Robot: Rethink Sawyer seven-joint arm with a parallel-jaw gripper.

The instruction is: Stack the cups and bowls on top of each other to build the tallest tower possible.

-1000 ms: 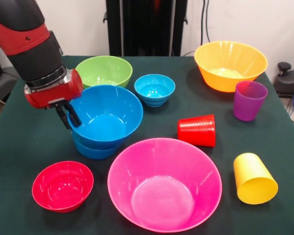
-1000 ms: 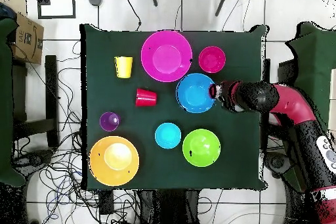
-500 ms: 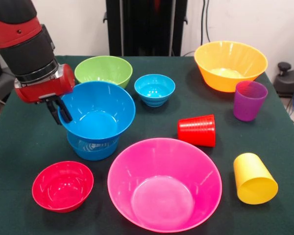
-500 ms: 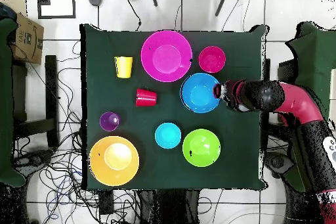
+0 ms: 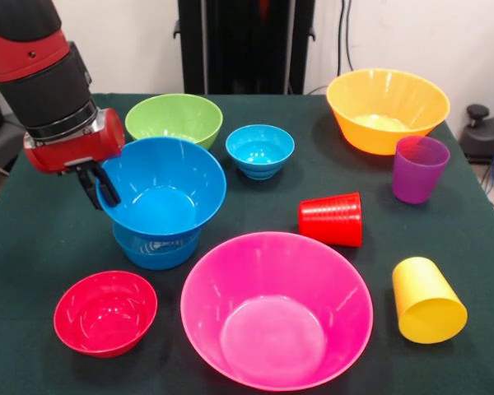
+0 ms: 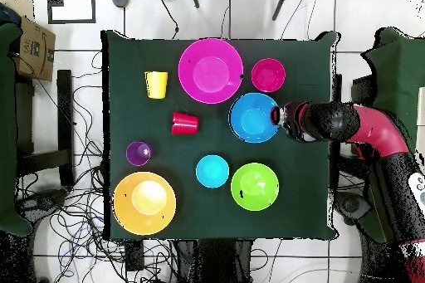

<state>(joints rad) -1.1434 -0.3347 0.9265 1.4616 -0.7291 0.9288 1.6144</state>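
Observation:
My gripper (image 5: pixel 99 188) (image 6: pixel 276 116) is shut on the left rim of a blue bowl (image 5: pixel 165 193) (image 6: pixel 253 118). It holds that bowl tilted, partly inside a second blue bowl (image 5: pixel 156 249) that stands on the table. The green bowl (image 5: pixel 174 118) and the small light-blue bowl (image 5: pixel 260 150) sit just behind them. In front are the small red bowl (image 5: pixel 105 311) and the large pink bowl (image 5: pixel 276 309). The orange bowl (image 5: pixel 387 105) stands at the far right. The purple cup (image 5: pixel 418 169) is upright, while the red cup (image 5: pixel 332 220) and yellow cup (image 5: pixel 426 300) lie on their sides.
A dark green cloth (image 5: pixel 33 239) covers the table, and its edges lie close to the outer bowls. In the overhead view a cardboard box (image 6: pixel 33 47) sits off the table's top left corner, and cables run across the floor around it.
The gripper has drawn the upper blue bowl and the lower one it sits in slightly towards the arm's side. Over the last half second it has barely moved.

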